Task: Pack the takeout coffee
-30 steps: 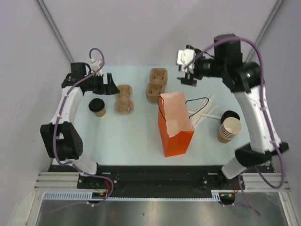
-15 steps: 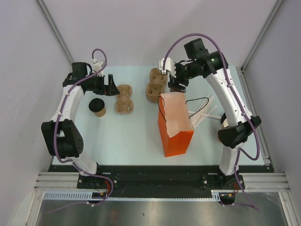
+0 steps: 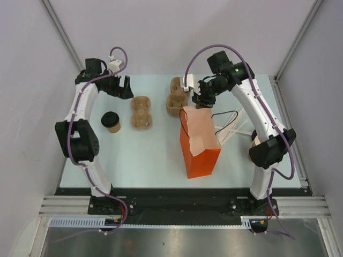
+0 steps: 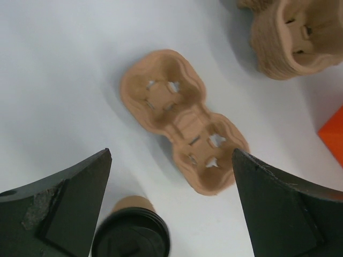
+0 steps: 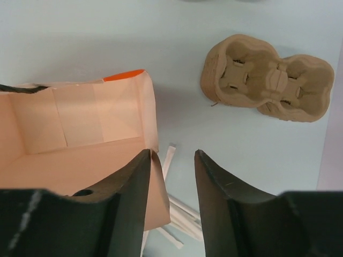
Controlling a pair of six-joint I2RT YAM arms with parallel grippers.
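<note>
The takeout coffee [image 3: 110, 121], a tan paper cup with a black lid, stands on the table at the left. In the left wrist view it [image 4: 131, 238] sits at the bottom edge, beside the left finger. A single pulp carrier [image 3: 141, 112] lies right of it and also shows in the left wrist view [image 4: 182, 120]. My left gripper [image 3: 120, 88] is open and empty [image 4: 171, 155], held above and behind the cup and carrier. My right gripper [image 3: 202, 99] is closing [image 5: 171, 152] at the far rim of the orange paper bag [image 3: 199, 142]; the bag's corner edge [image 5: 153, 160] rests against one finger.
A stack of pulp carriers [image 3: 177, 96] sits behind the bag and shows in the right wrist view [image 5: 268, 77]. White stirrers [image 3: 233, 128] and one of the bag's black handle cords [image 3: 225, 115] lie to the right. The stack of lidless cups [image 3: 254, 140] is mostly hidden behind the right arm.
My right arm has come down to the bag's far rim. My left gripper has drawn back a little toward the far left.
</note>
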